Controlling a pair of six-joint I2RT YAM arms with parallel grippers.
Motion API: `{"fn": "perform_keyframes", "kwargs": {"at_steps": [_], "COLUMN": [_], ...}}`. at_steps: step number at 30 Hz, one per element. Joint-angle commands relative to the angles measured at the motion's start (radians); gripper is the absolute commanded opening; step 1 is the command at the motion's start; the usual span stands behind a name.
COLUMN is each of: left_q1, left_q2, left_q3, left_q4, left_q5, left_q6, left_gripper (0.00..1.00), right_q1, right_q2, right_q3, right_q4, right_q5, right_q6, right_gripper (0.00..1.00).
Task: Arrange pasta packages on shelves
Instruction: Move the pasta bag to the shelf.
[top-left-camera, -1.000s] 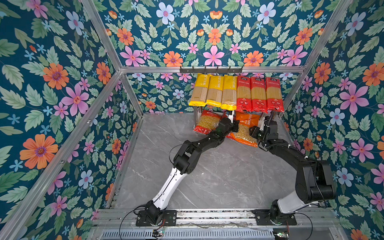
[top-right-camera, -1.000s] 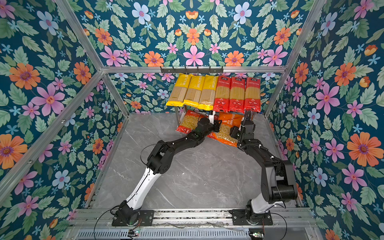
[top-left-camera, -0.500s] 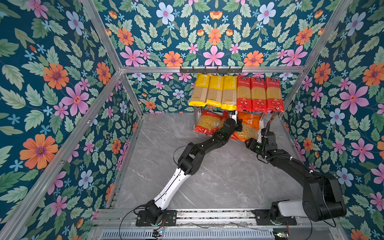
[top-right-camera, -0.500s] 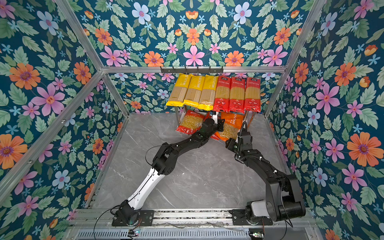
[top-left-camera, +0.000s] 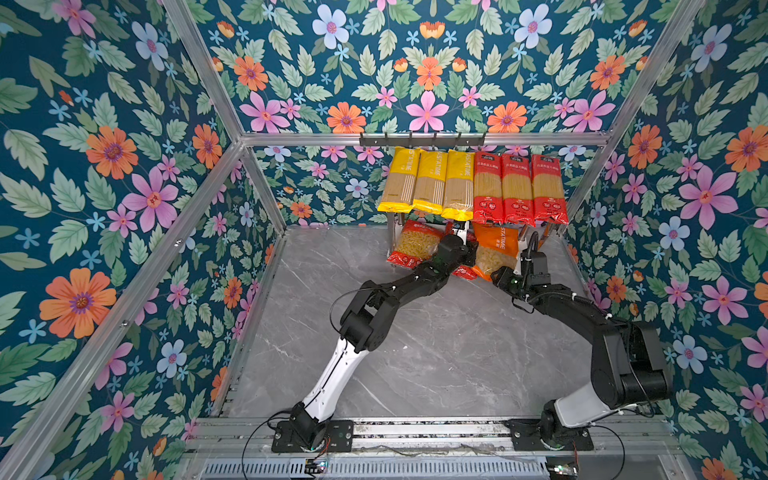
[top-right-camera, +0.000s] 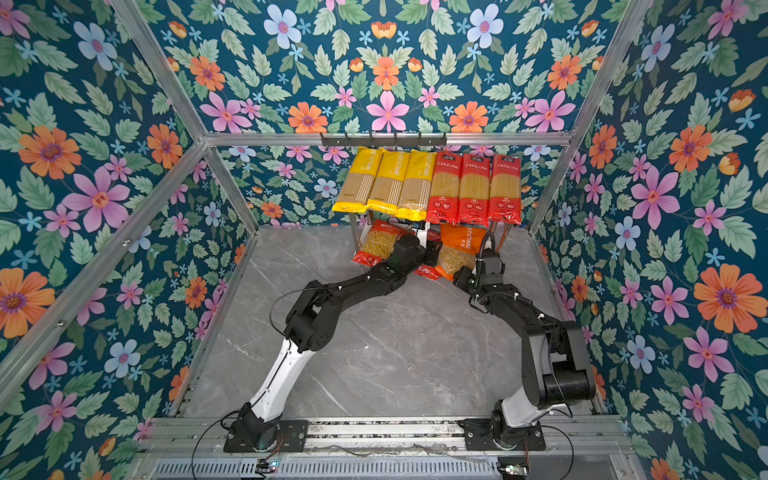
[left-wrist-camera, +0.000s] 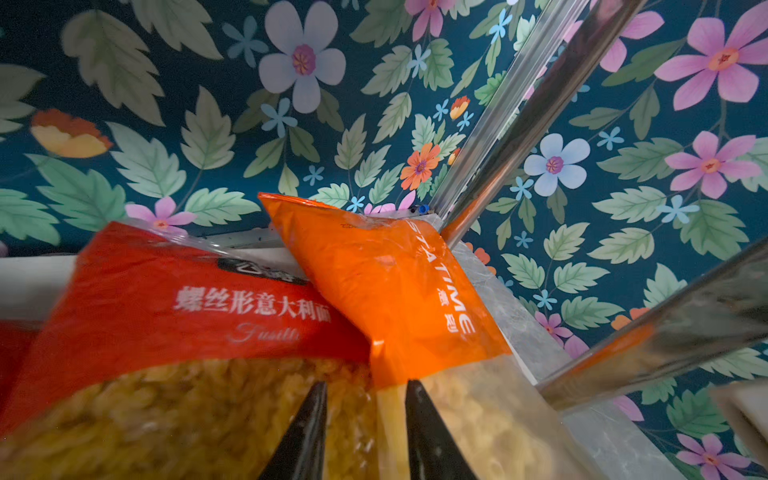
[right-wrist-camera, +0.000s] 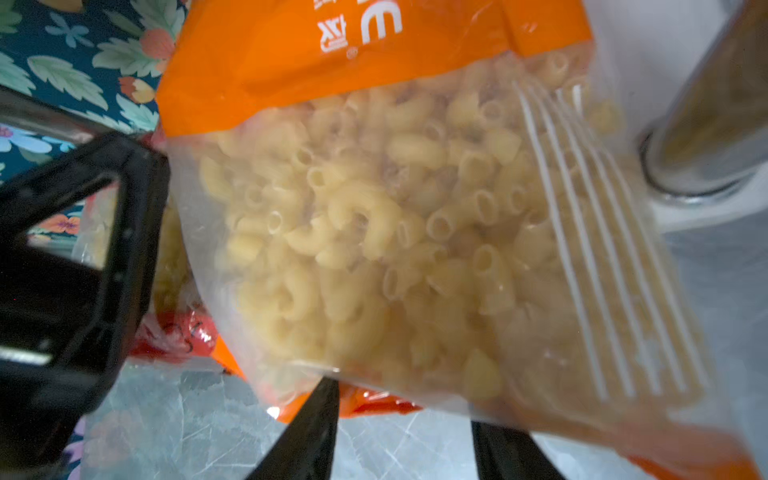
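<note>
Twin overheads (wrists near orange bag (right-wrist-camera: 374, 208))

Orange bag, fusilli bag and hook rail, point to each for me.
Orange bag (top-left-camera: 492, 239): a top view, on its orange upper panel.
Fusilli bag (left-wrist-camera: 187, 291): left wrist view, on its red label.
Hook rail (top-left-camera: 422, 140): a top view, on the bar's middle.

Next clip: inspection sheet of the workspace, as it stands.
Surface: grey marble tabletop, bare.
Job's things: three yellow spaghetti packs, three red spaghetti packs atop the rack; red short-pasta bag, red fusilli bag, orange bag on its lower board.
Clutter: nothing seen.
Grippers: left gripper open between fusilli and orange bags; right gripper open at orange bag's bottom edge.
Cables: loop on left arm; wires at bases.
Surroundings: floral walls, aluminium frame, hook rail.
</note>
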Motion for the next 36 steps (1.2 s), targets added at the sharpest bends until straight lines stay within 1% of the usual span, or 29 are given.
{"fn": "perform_keyframes", "kwargs": {"at_steps": [1, 3, 7, 10, 14, 17, 20, 23, 26, 31, 34, 36], "left_q1": [0.012, 0.015, 0.02, 0.03, 0.035, 0.035, 0.037, 0.038, 0.038, 0.037, 0.035, 0.033], "left_q2": [-0.058, -0.092, -0.146, -0.168, -0.149, -0.132, -0.158, -0.228, -0.328, -0.534, -0.649, -0.738], "left_q3": [-0.082, -0.14, -0.263, -0.33, -0.348, -0.351, -0.391, -0.453, -0.556, -0.792, -0.904, -0.975], "left_q4": [0.055, 0.071, 0.113, 0.147, 0.158, 0.166, 0.185, 0.196, 0.207, 0.229, 0.184, 0.146], "left_q5": [0.027, 0.026, 0.02, 0.021, 0.036, 0.043, 0.029, 0.011, -0.017, -0.097, -0.131, -0.18], "left_q6": [0.032, 0.035, 0.035, 0.011, -0.012, -0.032, -0.033, -0.021, 0.004, 0.02, 0.056, 0.088], "left_gripper": [0.36, 0.36, 0.35, 0.35, 0.35, 0.34, 0.34, 0.35, 0.35, 0.38, 0.41, 0.44], "right_q1": [-0.017, -0.018, -0.002, 0.02, 0.026, 0.065, 0.093, 0.089, 0.084, 0.082, 0.078, 0.074], "right_q2": [0.011, 0.002, -0.03, -0.066, -0.116, -0.14, -0.131, -0.104, -0.092, -0.209, -0.287, -0.347], "right_q3": [0.034, 0.031, -0.009, -0.044, -0.092, -0.115, -0.1, -0.063, -0.025, -0.085, -0.087, -0.101], "right_q4": [-0.032, -0.04, -0.019, -0.027, -0.016, -0.006, 0.002, -0.011, -0.061, -0.097, -0.216, -0.276], "right_q5": [0.058, 0.057, -0.018, -0.015, -0.043, -0.055, -0.057, -0.006, 0.014, 0.02, 0.031, 0.043], "right_q6": [-0.043, -0.045, -0.023, -0.015, 0.025, 0.048, 0.046, 0.011, -0.028, -0.052, -0.046, -0.045], "right_gripper": [0.51, 0.51, 0.51, 0.51, 0.51, 0.51, 0.51, 0.51, 0.51, 0.51, 0.51, 0.51]}}
